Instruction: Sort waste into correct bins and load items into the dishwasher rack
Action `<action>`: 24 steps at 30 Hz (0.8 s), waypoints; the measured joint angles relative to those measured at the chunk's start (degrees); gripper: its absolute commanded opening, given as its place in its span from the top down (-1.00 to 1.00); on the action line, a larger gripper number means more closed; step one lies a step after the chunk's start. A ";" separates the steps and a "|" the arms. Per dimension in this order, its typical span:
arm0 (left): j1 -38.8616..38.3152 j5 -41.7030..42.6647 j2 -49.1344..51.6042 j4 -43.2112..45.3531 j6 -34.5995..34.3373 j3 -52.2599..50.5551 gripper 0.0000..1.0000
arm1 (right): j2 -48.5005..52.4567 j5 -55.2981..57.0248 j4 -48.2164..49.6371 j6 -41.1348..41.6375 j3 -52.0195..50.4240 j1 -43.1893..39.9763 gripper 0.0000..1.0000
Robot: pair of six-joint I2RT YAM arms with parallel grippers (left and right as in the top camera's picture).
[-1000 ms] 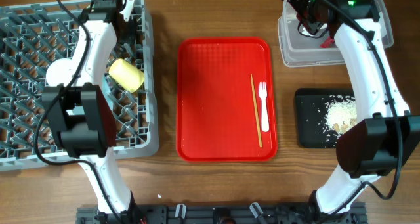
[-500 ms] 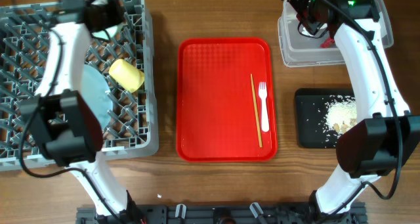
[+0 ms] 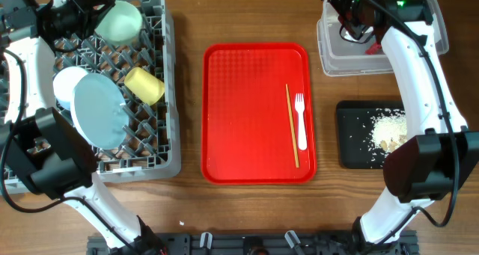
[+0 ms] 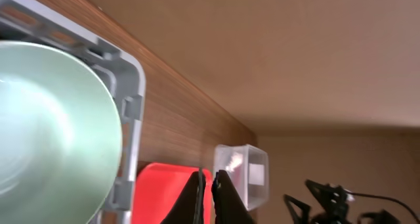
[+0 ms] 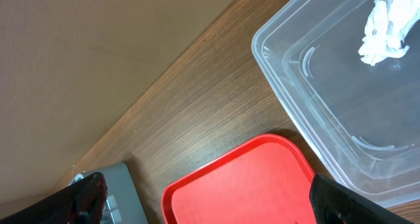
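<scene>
In the grey dishwasher rack [image 3: 161, 161] stand a pale green saucer [image 3: 118, 21], a large pale-blue plate [image 3: 99, 109], a yellow cup [image 3: 144, 85] and a small pale bowl [image 3: 66, 81]. My left gripper [image 3: 84, 7] is at the rack's back edge, beside the saucer [image 4: 46, 119]. It is shut [image 4: 209, 188] with nothing between its fingers. A white fork [image 3: 301, 120] and a wooden chopstick [image 3: 292, 124] lie on the red tray [image 3: 247, 113]. My right gripper [image 5: 210, 204] hangs open and empty over the clear tub [image 3: 352, 60], which holds a white tissue [image 5: 384, 23]. Rice scraps [image 3: 389, 131] lie in the black tray [image 3: 352, 135].
The red tray [image 5: 243, 178] sits mid-table between the rack and the two bins. The clear tub [image 5: 315, 86] is at the back right and the black tray is in front of it. Bare wooden table [image 3: 187, 210] runs along the front edge.
My left arm has swung from over the rack's back right part to its back edge, uncovering the plate, bowl and saucer. The right arm has not moved.
</scene>
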 measured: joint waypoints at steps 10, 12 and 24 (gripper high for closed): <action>-7.50 -11.89 -0.02 -5.90 7.96 -0.02 0.03 | 0.00 0.00 -0.02 0.00 0.00 0.00 -0.99; -10.14 -19.89 -0.02 -8.41 12.63 -0.02 -0.04 | 0.00 0.00 0.00 0.00 0.00 0.00 -0.99; -24.37 -71.04 0.00 -11.72 37.62 -0.02 -0.01 | 0.00 0.00 0.00 0.00 0.00 0.00 -0.99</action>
